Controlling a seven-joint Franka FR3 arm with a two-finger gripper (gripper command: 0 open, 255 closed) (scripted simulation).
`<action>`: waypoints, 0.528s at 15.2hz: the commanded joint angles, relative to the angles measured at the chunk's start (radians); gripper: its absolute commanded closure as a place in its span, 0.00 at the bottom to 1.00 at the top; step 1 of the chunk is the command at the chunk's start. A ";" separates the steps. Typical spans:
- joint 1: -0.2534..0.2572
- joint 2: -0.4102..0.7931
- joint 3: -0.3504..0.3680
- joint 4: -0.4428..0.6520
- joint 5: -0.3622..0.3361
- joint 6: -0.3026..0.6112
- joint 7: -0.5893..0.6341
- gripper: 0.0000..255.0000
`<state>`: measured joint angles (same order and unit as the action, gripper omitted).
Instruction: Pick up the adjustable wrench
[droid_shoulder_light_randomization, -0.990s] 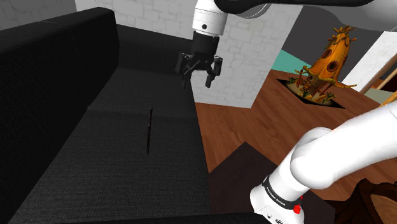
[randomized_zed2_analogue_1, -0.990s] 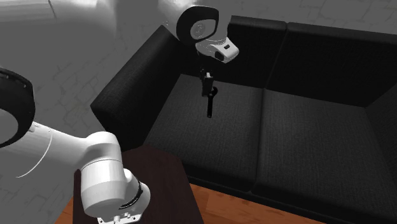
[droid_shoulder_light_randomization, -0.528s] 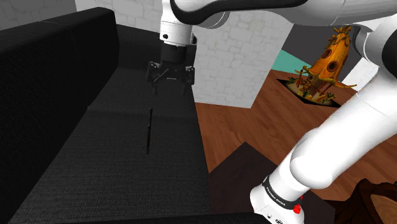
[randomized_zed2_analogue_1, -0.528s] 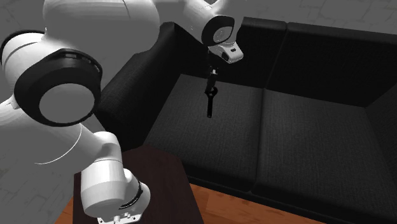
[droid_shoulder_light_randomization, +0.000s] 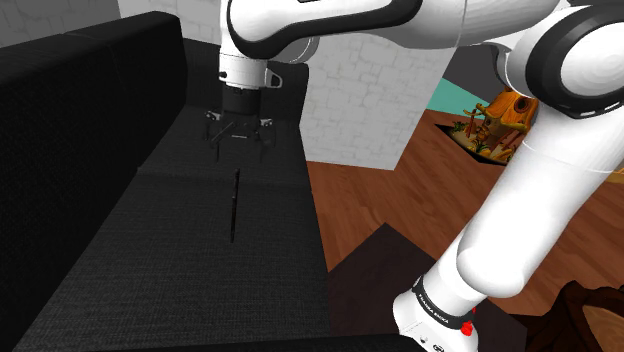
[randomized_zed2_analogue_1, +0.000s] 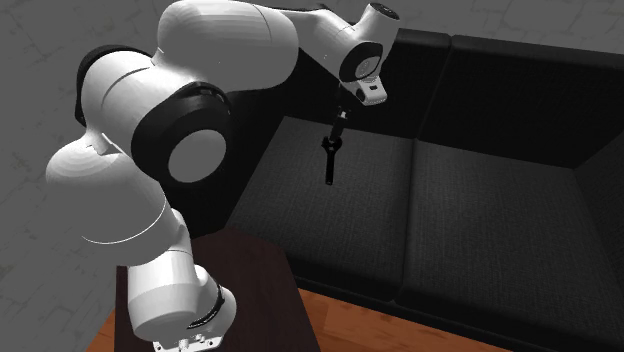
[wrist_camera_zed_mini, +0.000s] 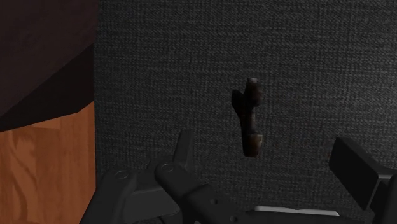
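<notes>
The adjustable wrench (droid_shoulder_light_randomization: 234, 205) lies dark and slim on the seat cushion of a black, coarse-woven sofa (droid_shoulder_light_randomization: 150, 260), around the middle of the seat's depth. The claw (droid_shoulder_light_randomization: 240, 140) hovers just above the wrench's far end, fingers spread wide, gripping nothing. Beside the sofa runs a reddish wooden floor (droid_shoulder_light_randomization: 400, 190), with a pale stone-patterned wall (droid_shoulder_light_randomization: 360, 100) behind.

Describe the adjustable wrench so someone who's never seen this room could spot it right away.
Find the black sofa beside the wooden floor. On its seat, below the robot's open hand, lies the adjustable wrench. It is a slim, dark bar with a notched head, standing out from the flat woven fabric around it.
</notes>
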<state>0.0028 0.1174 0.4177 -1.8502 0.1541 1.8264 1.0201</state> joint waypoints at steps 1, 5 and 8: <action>0.002 0.010 0.001 -0.017 -0.002 0.026 0.002 0.00; 0.003 0.020 0.000 -0.040 -0.005 0.059 -0.001 0.00; 0.004 0.020 0.001 -0.041 -0.005 0.060 -0.001 1.00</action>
<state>0.0064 0.1370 0.4183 -1.8905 0.1496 1.8851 1.0193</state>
